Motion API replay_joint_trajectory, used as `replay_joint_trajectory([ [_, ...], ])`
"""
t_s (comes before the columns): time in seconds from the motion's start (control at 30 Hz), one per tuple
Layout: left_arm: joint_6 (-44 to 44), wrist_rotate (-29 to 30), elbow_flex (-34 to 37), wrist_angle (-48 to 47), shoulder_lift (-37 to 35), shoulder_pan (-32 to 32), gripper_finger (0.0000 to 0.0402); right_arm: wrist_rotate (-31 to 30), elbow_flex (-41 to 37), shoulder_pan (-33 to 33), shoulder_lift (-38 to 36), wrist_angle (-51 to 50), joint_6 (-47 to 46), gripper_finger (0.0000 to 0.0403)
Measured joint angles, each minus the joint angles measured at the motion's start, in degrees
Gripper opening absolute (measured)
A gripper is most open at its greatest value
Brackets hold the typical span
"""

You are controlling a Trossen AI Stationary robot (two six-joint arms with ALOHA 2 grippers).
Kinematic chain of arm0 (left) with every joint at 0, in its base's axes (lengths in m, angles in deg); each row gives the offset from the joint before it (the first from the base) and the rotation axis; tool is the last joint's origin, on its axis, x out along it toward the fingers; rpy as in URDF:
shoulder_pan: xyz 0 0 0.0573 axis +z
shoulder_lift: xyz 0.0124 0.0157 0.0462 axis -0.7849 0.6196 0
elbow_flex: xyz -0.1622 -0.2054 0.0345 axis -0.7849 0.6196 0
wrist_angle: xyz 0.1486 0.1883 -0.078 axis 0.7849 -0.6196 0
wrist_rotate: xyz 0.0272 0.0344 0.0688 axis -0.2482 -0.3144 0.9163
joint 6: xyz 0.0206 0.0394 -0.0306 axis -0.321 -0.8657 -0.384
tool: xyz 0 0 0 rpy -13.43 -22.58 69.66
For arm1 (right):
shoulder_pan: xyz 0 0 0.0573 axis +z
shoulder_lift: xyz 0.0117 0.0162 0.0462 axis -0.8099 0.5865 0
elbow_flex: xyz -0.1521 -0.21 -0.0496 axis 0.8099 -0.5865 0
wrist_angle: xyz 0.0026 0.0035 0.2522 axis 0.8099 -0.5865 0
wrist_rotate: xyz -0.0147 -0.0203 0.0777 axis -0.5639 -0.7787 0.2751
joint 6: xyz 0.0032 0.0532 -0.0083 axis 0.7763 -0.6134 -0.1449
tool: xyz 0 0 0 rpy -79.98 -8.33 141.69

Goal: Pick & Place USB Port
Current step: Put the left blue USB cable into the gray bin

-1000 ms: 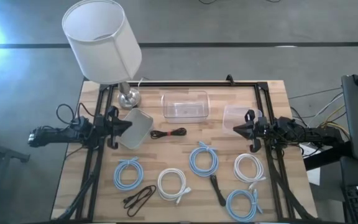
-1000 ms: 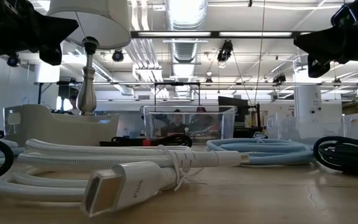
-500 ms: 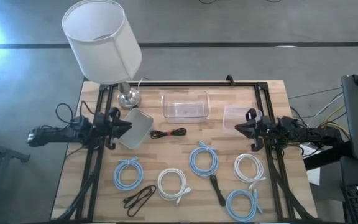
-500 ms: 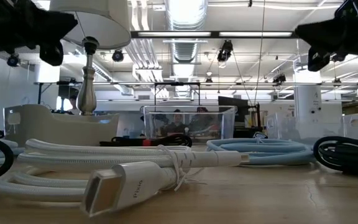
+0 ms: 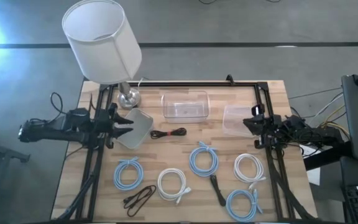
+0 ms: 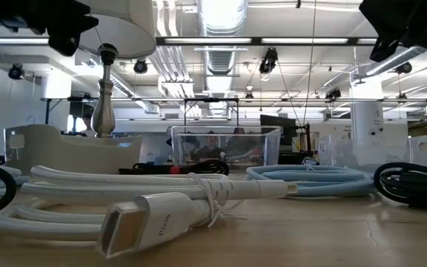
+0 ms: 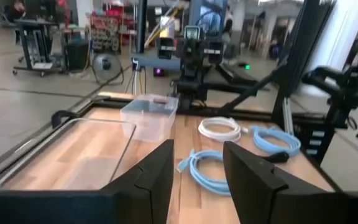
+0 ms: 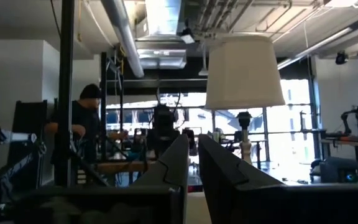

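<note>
From where I stand, the left gripper (image 5: 124, 124), at the left middle of the overhead frame, has just spread its two dark fingers (image 7: 157, 174): a second ago they were pinched together, and now a clear gap shows between them in the left wrist view. It holds nothing. It has also drawn back a little toward the left edge of the light wooden table (image 5: 272, 193), just above the grey-white open bin (image 5: 135, 129) lying beside the silver-stemmed lamp with the white drum shade (image 5: 102, 41).

The right gripper (image 5: 248, 123), at the right middle of the overhead frame, has pulled slightly to the right and lifted its nose; its fingers (image 8: 178, 163) stand narrow, only a thin slit between them, empty too.

The task's things lie untouched across the lower half of the overhead frame: coiled cables, among them a pale blue coil (image 5: 202, 160) in the centre, a white coil (image 5: 171, 184) below it with its flat plug (image 6: 136, 222) large in the low view, and a short black plug piece (image 5: 217, 188). The clear rectangular plastic bin (image 5: 184, 104) sits at upper centre, seemingly empty.

I judge the left arm is readying for a first pick; nothing has been placed yet.
</note>
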Motion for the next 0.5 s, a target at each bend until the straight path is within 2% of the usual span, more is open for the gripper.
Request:
replay_joint_trajectory([
  [0.23,-1.1,-0.2,-7.9,-8.7,5.6,0.0,0.0142,0.0,4.0,0.0,5.8,0.2,0.7,0.0096],
  [0.37,0.2,-0.8,-8.7,-10.9,8.1,-0.3,0.0142,0.0,10.1,0.0,12.7,-0.7,2.6,0.0137],
  [0.5,2.2,-1.1,-8.6,-12.8,10.6,-1.2,0.0142,0.0,17.1,0.0,20.7,-6.2,3.8,0.0169],
])
